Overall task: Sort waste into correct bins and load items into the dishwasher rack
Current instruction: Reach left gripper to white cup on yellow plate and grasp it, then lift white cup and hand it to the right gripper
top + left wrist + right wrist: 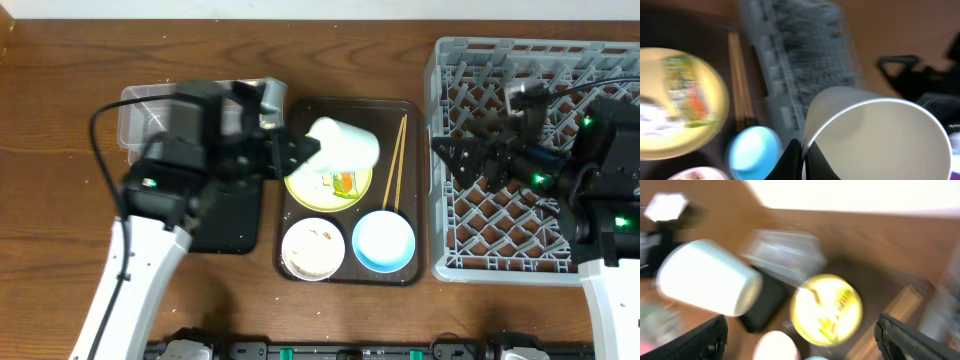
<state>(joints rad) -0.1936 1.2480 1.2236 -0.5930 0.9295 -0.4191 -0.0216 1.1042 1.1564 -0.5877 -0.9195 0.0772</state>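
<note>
Holding the cup (345, 145) by its rim, your left gripper (300, 150) is clamped on it, mouth toward the wrist and base pointing right. The cup lies tipped on its side in the air, long axis running left to right. Just below it sits the yellow plate (312, 192) with the wrapper (345, 183) on it. Beside the plate on the brown tray (412, 150) are the chopsticks (396, 165), a white bowl (287, 250) with food scraps (318, 236) and a blue bowl (383, 242) that looks empty.

Farther right stands the rack (530, 60), with nothing loaded that you can see. Your right gripper (447, 157) hovers over it, fingers wide apart. It is nearer the rack, but the left has the cup, so I judge the carry goes rightward across the tray. Behind your left arm lie the clear tub (140, 105) and black bin (235, 215). The arm hides much of both.
</note>
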